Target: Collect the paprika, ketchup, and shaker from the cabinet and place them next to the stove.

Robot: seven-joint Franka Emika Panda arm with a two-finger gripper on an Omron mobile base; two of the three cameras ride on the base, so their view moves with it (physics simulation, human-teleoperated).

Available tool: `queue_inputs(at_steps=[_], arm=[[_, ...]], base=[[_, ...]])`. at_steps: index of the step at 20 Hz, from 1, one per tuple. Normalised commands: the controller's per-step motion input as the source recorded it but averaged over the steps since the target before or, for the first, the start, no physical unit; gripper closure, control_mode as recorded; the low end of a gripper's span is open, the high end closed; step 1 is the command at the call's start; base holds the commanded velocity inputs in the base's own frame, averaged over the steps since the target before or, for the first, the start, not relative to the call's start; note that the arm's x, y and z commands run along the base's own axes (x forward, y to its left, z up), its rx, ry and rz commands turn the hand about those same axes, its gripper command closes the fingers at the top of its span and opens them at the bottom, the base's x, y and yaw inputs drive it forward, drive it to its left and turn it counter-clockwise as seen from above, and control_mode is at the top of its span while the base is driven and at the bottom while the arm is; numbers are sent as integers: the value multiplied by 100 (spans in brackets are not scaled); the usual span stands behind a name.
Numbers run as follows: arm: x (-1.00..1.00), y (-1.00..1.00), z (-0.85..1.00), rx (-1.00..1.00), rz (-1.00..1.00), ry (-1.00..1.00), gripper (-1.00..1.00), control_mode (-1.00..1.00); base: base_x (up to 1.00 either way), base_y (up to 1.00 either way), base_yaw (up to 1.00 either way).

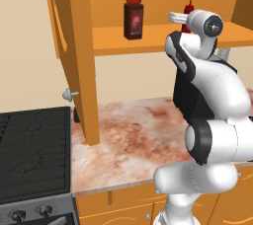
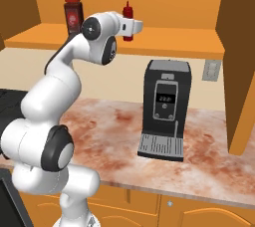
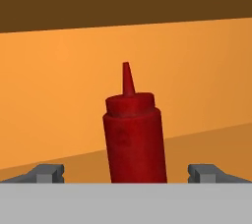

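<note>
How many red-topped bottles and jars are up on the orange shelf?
2. The paprika jar stands on the shelf's left part. The ketchup stands further right, straight ahead of the open claw. The arm could be hiding others.

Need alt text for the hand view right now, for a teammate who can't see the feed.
A slim red ketchup bottle with a pointed nozzle stands upright on the orange cabinet shelf, centred ahead of the open pincer. The two dark fingertips sit wide apart on either side of the bottle, not touching it.
</note>
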Motion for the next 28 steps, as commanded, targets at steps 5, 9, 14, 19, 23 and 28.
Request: queue_inputs(at_steps=[5,9,14,19,23,28], arm=[[2,-15,0,0,0,0,-100,-100],[8,-6,0,0,0,0,-100,-100],[17,0,0,0,2,0,-100,-100],[11,0,0,0,2,0,-100,-100],[0,-1,0,0,0,0,100,-100],[0,-11,0,0,0,0,100,-100]], base=[[0,0,0],[0,0,0],[0,0,0],[0,0,0],[0,0,0],[0,0,0]])
